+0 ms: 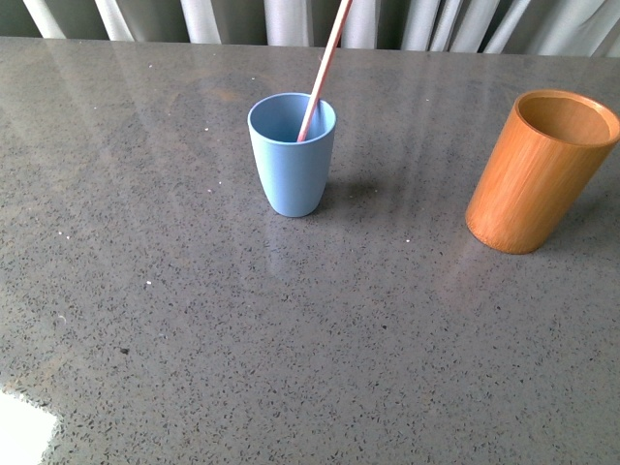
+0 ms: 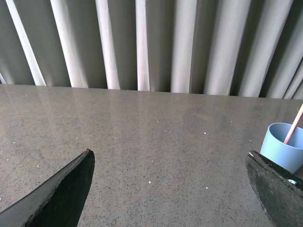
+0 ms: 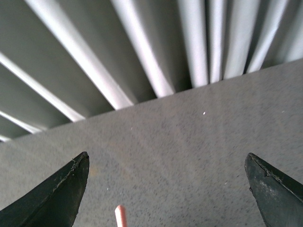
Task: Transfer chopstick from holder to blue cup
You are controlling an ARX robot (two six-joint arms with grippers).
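The light blue cup (image 1: 292,153) stands on the grey table, a little left of centre in the front view. A pinkish-red chopstick (image 1: 325,70) leans in it, its top running out past the frame. To the right stands the orange-brown holder (image 1: 539,169), and its visible inside looks empty. Neither arm shows in the front view. My left gripper (image 2: 169,160) is open over bare table, with the blue cup (image 2: 283,147) and chopstick (image 2: 293,126) just beyond one finger. My right gripper (image 3: 165,163) is open too, and the chopstick's tip (image 3: 120,215) shows between its fingers, touching neither.
Grey-white curtains (image 1: 281,19) hang behind the table's far edge. A bright white patch (image 1: 21,431) lies at the table's near left corner.
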